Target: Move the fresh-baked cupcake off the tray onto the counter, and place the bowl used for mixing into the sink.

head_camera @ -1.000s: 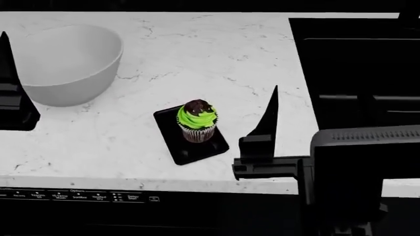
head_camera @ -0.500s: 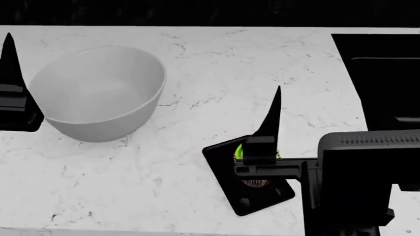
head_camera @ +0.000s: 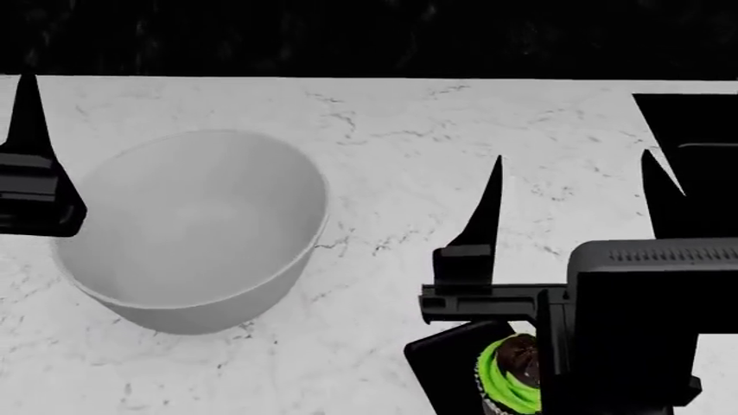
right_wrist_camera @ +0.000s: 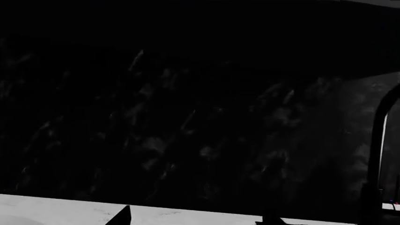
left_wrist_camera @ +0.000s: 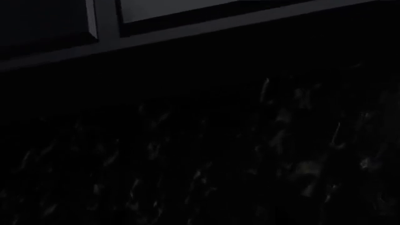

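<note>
The white bowl [head_camera: 196, 229] stands upright on the marble counter [head_camera: 392, 121] at the left of the head view. At the bottom edge sits the green-frosted cupcake [head_camera: 510, 373] on the black tray [head_camera: 442, 370], both partly hidden behind my right arm. My right gripper [head_camera: 571, 173] hovers open above the counter, beyond the cupcake, with nothing between its fingers. Of my left gripper only one finger [head_camera: 28, 121] shows, just left of the bowl. A black corner of the sink [head_camera: 680, 117] lies at the far right.
A dark speckled backsplash [head_camera: 346, 35] runs behind the counter. In the right wrist view a black faucet [right_wrist_camera: 379, 150] rises at the edge, with a strip of counter [right_wrist_camera: 56, 208] and my right gripper [right_wrist_camera: 196, 220] below. The left wrist view holds dark wall with a grey frame across the top.
The head view has shifted, so the scene has slid down and right: the bowl now lies nearer the middle, and the cupcake and tray have dropped to the bottom edge behind my right arm.
</note>
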`<state>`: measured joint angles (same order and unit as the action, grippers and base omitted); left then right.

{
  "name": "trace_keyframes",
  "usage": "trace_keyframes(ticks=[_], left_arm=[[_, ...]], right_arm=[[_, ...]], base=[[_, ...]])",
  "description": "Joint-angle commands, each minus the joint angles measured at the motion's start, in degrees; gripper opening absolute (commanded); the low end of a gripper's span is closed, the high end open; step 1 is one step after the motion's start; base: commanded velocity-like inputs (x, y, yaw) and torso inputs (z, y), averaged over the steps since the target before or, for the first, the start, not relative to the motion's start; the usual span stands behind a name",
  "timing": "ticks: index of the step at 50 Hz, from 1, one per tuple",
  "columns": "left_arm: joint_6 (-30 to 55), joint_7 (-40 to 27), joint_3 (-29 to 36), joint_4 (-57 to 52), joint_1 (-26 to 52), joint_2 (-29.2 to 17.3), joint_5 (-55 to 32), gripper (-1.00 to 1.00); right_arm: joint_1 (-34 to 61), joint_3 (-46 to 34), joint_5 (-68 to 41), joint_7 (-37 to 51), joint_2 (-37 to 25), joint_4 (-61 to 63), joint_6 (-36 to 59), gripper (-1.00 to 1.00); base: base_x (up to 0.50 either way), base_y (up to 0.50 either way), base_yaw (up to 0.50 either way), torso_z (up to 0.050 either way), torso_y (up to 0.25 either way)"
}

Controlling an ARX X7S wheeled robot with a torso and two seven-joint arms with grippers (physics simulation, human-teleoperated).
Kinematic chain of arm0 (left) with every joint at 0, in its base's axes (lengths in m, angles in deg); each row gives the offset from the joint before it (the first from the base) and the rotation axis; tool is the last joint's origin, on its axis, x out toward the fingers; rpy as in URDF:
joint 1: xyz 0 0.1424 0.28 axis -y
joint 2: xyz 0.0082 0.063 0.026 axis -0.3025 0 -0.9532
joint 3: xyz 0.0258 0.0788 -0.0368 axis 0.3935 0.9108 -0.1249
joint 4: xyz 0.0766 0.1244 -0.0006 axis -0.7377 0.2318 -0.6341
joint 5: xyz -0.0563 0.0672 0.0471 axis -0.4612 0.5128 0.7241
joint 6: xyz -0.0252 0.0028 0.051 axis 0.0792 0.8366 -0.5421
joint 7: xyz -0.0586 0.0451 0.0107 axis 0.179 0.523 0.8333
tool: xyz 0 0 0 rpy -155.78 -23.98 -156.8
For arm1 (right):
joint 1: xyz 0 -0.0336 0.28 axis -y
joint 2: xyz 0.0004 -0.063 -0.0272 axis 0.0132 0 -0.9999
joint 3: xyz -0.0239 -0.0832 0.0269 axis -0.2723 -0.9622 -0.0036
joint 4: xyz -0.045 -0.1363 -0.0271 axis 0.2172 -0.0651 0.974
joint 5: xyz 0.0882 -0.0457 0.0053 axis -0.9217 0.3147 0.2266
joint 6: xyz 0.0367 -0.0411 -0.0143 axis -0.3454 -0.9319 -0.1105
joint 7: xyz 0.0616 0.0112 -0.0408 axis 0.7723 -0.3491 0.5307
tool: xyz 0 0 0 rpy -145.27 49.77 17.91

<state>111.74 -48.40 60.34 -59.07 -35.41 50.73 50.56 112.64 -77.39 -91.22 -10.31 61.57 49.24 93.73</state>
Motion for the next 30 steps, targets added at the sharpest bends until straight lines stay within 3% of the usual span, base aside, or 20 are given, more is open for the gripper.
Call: trace_keyframes(ticks=[1,10,18,20,26,27,28,30], left_arm=[[0.66,-0.28,0.42,-0.48,0.07,-0.18,-0.34,1.0],[0.57,-0.45,0.7,-0.41,-0.05,-0.12,-0.62,1.0],[2.03,-0.17,-0.43,-0.93,-0.23,-0.05,-1.72,1.0],[5.23,0.02,-1.05,-0.93,0.59,0.18,-2.66,1.0],[29.11,3.97,-11.01,-1.44,10.35,5.31,-10.7,1.0],[28.62,2.61,-10.18,-1.77,11.25,4.48,-9.82,1.0],[30.33,0.59,-12.84,-0.04,12.5,4.07,-15.93,1.0],[30.32,-15.55,-16.82,5.53,14.66,-0.12,-33.12,1.0]], right_arm=[[-0.42,0.88,-1.04,0.1,0.05,0.42,-0.06,1.0],[-0.74,1.31,-1.28,0.62,-0.12,0.98,0.28,1.0],[-1.05,1.39,-1.68,0.75,-0.04,0.72,-0.36,1.0],[-1.13,1.37,-1.81,0.7,-0.11,0.73,-0.44,1.0],[-1.31,1.25,-1.9,0.82,-0.12,-0.04,-1.2,1.0],[-1.26,1.19,-1.93,0.81,-0.18,-0.06,-1.16,1.0],[-1.22,1.25,-2.05,0.77,-0.2,-0.03,-1.13,1.0],[-1.42,1.24,-2.05,0.76,-0.24,-0.39,-1.64,1.0]], base=[[0.31,0.09,0.0,0.0,0.0],[0.3,0.07,0.0,0.0,0.001],[0.01,0.0,0.0,0.0,0.0],[0.0,0.0,0.0,0.0,0.0],[0.0,0.0,0.0,0.0,0.0],[0.0,0.0,0.0,0.0,0.0],[0.0,0.0,0.0,0.0,0.0],[0.0,0.0,0.0,0.0,0.0]])
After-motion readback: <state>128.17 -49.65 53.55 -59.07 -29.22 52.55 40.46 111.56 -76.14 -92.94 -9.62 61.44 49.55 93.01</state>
